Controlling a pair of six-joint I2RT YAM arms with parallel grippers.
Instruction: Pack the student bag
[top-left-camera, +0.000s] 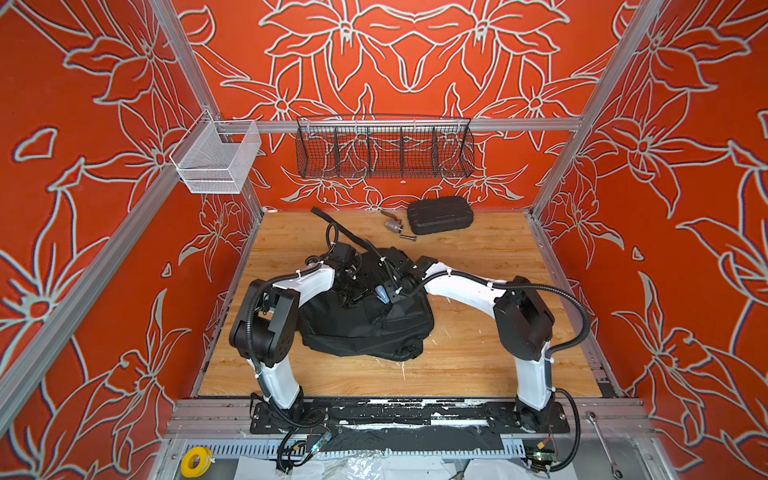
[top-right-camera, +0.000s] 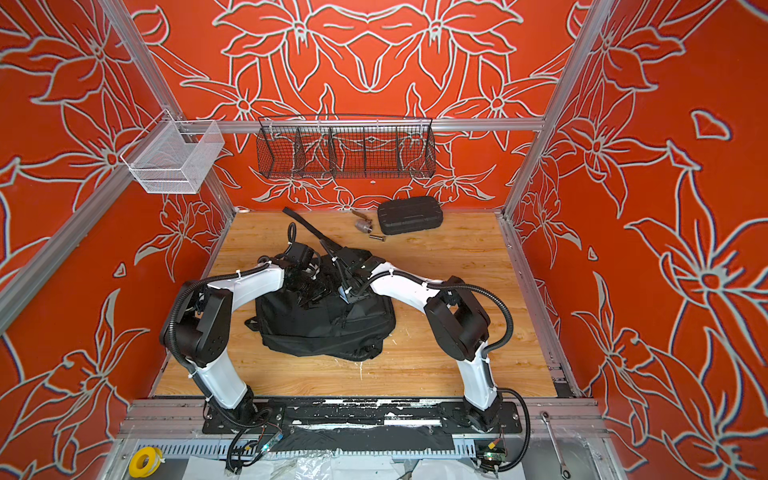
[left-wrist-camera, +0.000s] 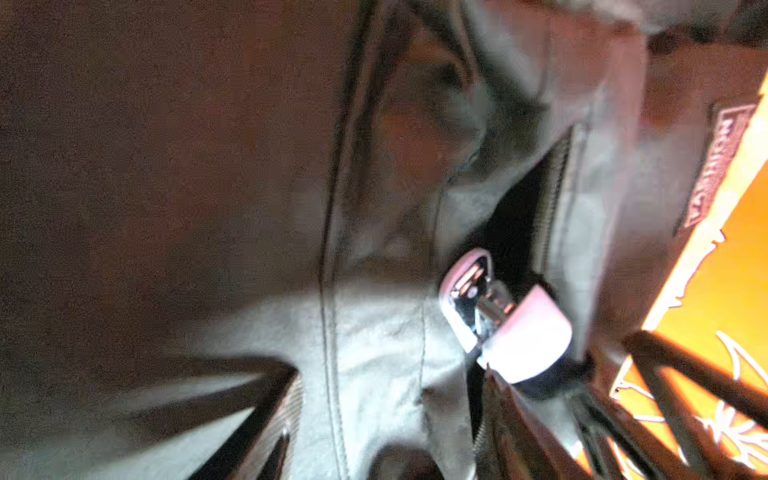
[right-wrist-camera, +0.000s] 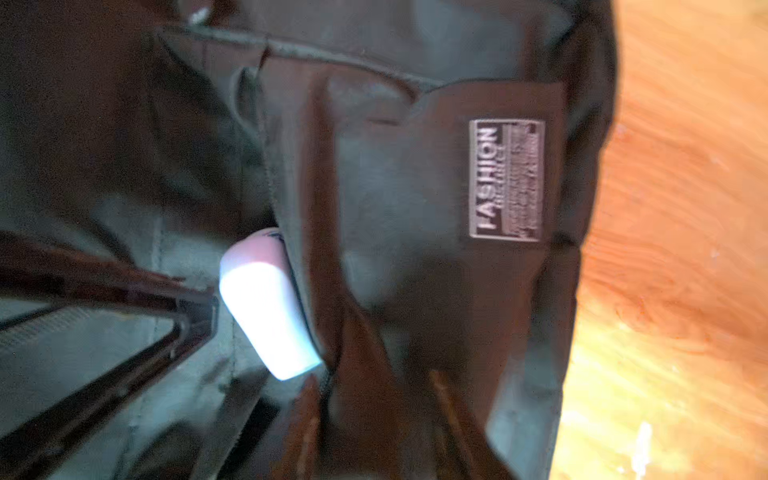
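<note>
**Both arms low over the student bag, a pale object at its pocket mouth**

The student bag (top-left-camera: 365, 328) lay slumped near the middle of the wooden tabletop (top-left-camera: 478, 353). Its black fabric was creased, and one strap (top-left-camera: 332, 223) trailed toward the back wall. Both arms reached in over its upper half.

The left gripper (top-left-camera: 351, 291) sat low on the fabric. In its wrist view the jaws stood wide apart with bag cloth filling the space between them. Whether they pinched any of that cloth could not be told.

The right gripper (top-left-camera: 394, 291) hung just beside it, over the front pocket. A small pale object (right-wrist-camera: 266, 307) with a shiny metal end (left-wrist-camera: 469, 299) poked into the unzipped pocket mouth (left-wrist-camera: 523, 216) and touched the fabric edge. One right finger (right-wrist-camera: 195, 301) lay just beside that object. The blurred frames did not show whether the right jaws were clamped on it or only standing next to it.

The label patch (right-wrist-camera: 507, 180), reading "FASHION", sat on the pocket face near the bag's edge.

At the back of the tabletop, well apart from the bag, a black ribbed case (top-left-camera: 440, 215) lay with a few small metal parts (top-left-camera: 390, 226) just beside it. A black wire basket (top-left-camera: 384, 151) and a white mesh basket (top-left-camera: 216, 160) hung on the rail above.
</note>
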